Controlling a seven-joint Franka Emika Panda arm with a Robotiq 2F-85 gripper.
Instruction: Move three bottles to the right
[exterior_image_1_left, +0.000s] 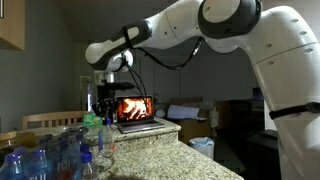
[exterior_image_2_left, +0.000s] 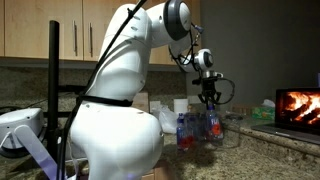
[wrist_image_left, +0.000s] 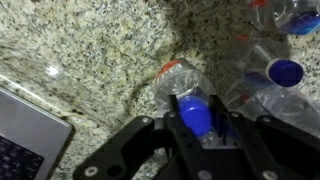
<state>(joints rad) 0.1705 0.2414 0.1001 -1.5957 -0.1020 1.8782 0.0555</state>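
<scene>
The gripper (wrist_image_left: 197, 128) has its jaws closed on the blue cap of one bottle (wrist_image_left: 176, 82), just above or on the granite table (wrist_image_left: 90, 50), between the laptop (wrist_image_left: 25, 140) and the other bottles (wrist_image_left: 285, 72); this one looks mid-transfer; how many already sit apart I cannot tell.

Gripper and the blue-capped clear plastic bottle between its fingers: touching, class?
Touching. Wrist view: the gripper closely flanks the blue-capped clear plastic bottle, with its jaws closed on the cap.
</scene>
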